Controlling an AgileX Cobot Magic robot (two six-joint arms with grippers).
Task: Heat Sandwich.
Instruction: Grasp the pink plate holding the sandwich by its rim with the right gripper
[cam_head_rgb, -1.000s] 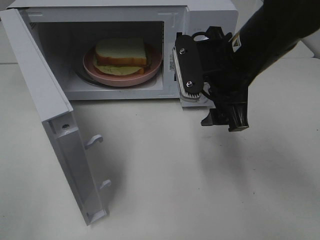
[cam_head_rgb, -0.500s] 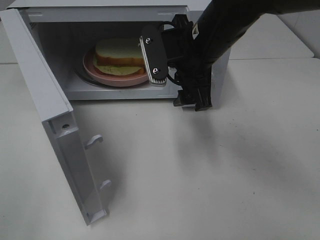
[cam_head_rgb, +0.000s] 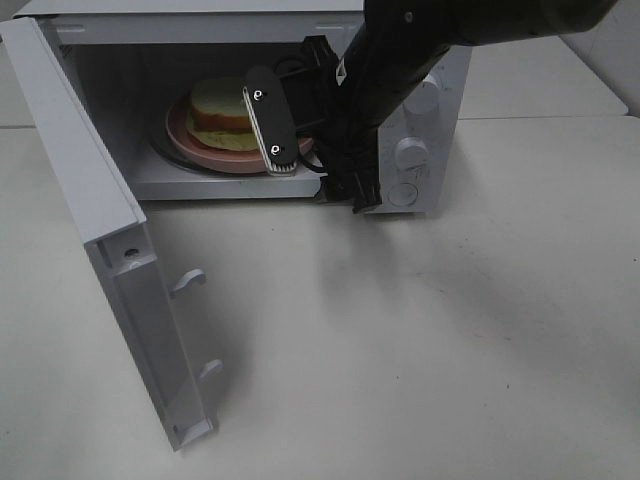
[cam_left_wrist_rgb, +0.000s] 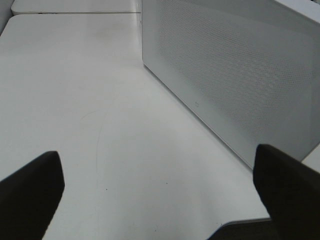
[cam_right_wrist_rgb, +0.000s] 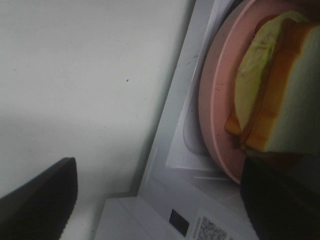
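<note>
Item 1, your right jaws: spread wide, fingers (cam_right_wrist_rgb: 37, 200) well apart, nothing clamped between them. They sit at the mouth of the microwave (cam_head_rgb: 438, 120), tips pointing into the cavity.

Item 2, the sandwich (cam_head_rgb: 222, 110): inside the cavity, just ahead of your right jaws and off toward one finger. You cannot tell whether that finger touches it. White bread, orange-brown crust, pale yellow-green filling showing at the edge.

Item 3, pink plate (cam_head_rgb: 190, 143): directly under the sandwich, with its rim nearer your right jaws than the bread is.

Item 4, door (cam_head_rgb: 70, 150): swung open, well apart from your right jaws, across the cavity from them.

Item 5, knobs (cam_head_rgb: 410, 155): on the front panel, just beside the arm behind your right jaws.

Item 6, your left jaws: wide, fingers (cam_left_wrist_rgb: 30, 195) far apart, holding nothing. The desk (cam_left_wrist_rgb: 75, 100) lies beneath and ahead of them. A white perforated panel (cam_left_wrist_rgb: 225, 75) stands ahead to one side, apart from them; whether it is side wall or door you cannot tell.
</note>
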